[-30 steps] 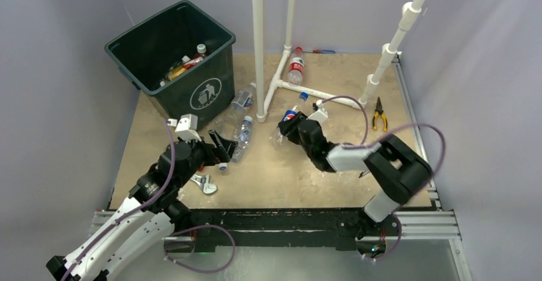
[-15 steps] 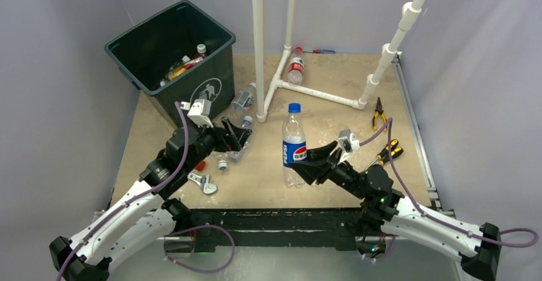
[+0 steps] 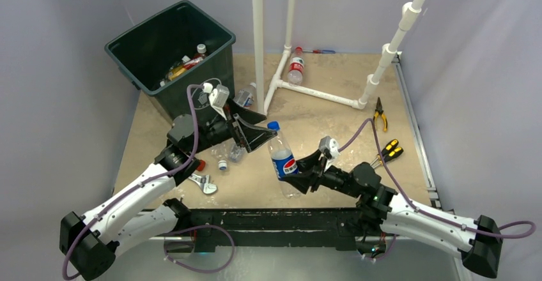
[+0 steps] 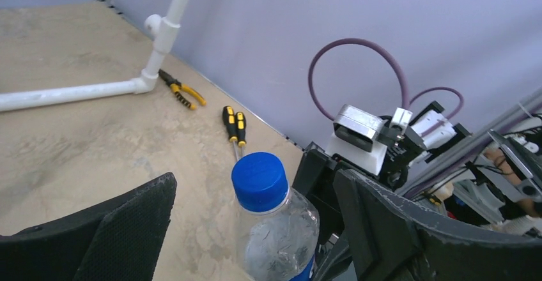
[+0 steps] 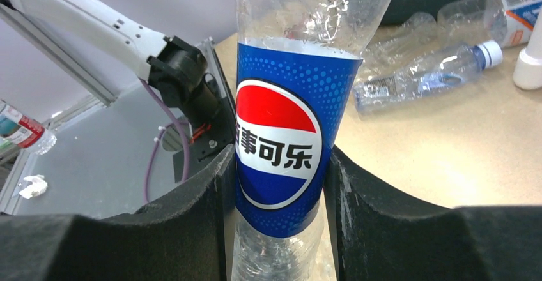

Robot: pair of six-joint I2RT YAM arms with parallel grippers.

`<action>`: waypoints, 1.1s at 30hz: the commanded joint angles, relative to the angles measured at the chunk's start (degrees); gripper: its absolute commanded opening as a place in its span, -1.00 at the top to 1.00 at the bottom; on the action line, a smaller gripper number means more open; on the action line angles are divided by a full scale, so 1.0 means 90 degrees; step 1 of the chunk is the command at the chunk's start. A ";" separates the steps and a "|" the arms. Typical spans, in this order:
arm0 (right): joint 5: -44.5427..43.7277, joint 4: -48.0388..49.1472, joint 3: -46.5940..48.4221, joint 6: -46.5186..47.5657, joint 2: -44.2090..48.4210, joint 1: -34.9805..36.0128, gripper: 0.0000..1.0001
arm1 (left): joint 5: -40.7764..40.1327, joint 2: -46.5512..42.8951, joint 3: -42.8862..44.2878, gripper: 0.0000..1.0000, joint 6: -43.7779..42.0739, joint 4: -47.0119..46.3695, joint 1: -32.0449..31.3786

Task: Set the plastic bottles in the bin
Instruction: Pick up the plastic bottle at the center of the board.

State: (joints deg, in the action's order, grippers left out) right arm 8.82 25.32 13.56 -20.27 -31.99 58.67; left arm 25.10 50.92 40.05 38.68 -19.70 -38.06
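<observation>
Now the right gripper (image 3: pixel 289 168) is clamped on the blue-labelled Pepsi bottle (image 3: pixel 282 161), holding it tilted above the table (image 3: pixel 332 128) at centre frame. The left gripper (image 3: pixel 258 128) gapes wide, a finger on either side of the bottle's blue cap (image 4: pixel 259 180); whether either pad touches it is hard to tell. The bin (image 3: pixel 167 99) sits upper left with several bottles (image 3: pixel 185 64) inside, its near wall just behind the left arm. Clear bottles (image 3: pixel 235 151) lie below that wall; another bottle (image 3: pixel 295 66) rests by the white pipe frame (image 3: pixel 313 94). Bare tabletop spreads centre right, up to the pliers (image 3: pixel 380 113) and screwdrivers (image 3: pixel 388 152) near the right edge.
</observation>
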 commanded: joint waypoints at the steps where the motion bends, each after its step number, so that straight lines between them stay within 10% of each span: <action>1: 0.0256 0.0572 0.0156 0.0175 0.0115 0.0052 0.13 | 0.0723 0.0151 0.0339 -0.86 0.0147 -0.0845 -0.0023; 15: 0.0101 0.0741 -0.0086 0.0128 0.0201 0.0063 0.16 | 0.0689 0.0689 0.0440 -0.12 0.0443 -0.1230 -0.0238; 24: -0.0025 0.0640 -0.0189 0.0084 0.0369 0.0065 0.17 | 0.0717 0.0806 0.0538 -0.21 0.0454 -0.1245 -0.0524; 33: -0.0062 0.0687 -0.0156 0.0036 0.0217 0.0072 0.16 | 0.0605 0.0759 0.0405 0.59 0.0325 -0.1321 -0.0915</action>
State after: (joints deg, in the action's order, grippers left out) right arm 9.82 28.97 11.75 -20.03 -29.26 59.35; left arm 29.65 58.06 42.44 42.41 -28.97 -44.66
